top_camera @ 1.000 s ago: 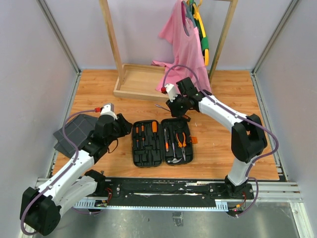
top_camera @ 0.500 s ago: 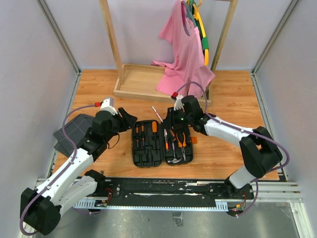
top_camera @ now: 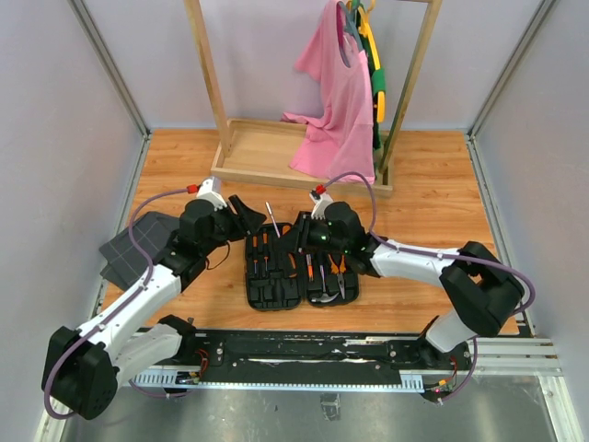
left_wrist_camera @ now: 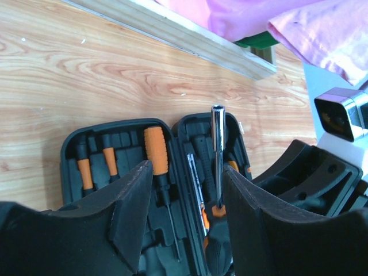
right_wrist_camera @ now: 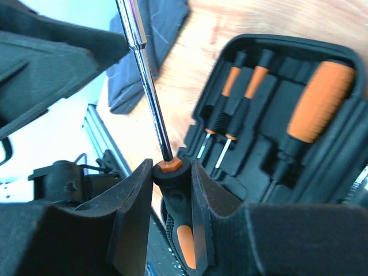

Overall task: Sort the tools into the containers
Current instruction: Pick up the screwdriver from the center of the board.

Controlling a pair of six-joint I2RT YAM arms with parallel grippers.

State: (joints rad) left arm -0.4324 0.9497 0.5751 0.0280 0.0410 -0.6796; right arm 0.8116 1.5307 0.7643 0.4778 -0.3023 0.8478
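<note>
The black tool case (top_camera: 276, 293) lies open in front of both arms, with several orange-handled screwdrivers (top_camera: 267, 249) in its left half and pliers (top_camera: 339, 263) in its right half. My right gripper (top_camera: 296, 236) hangs over the case's middle, shut on a screwdriver's black-and-orange handle (right_wrist_camera: 172, 172). Its steel shaft (right_wrist_camera: 146, 80) points up and left. My left gripper (top_camera: 247, 212) is open just left of the shaft's tip. In the left wrist view the shaft (left_wrist_camera: 217, 155) shows in the gap of the left gripper (left_wrist_camera: 187, 230), close to the right finger (left_wrist_camera: 259, 218) and untouched.
A wooden clothes rack with a tray base (top_camera: 262, 152) stands behind the case, and a pink shirt (top_camera: 336, 101) hangs from it. Dark grey grid-patterned fabric (top_camera: 138, 244) lies at the left. Grey walls close in both sides.
My right gripper has swung left and down over the case with the screwdriver. My left gripper has moved right toward the shaft's tip and opened wider.
</note>
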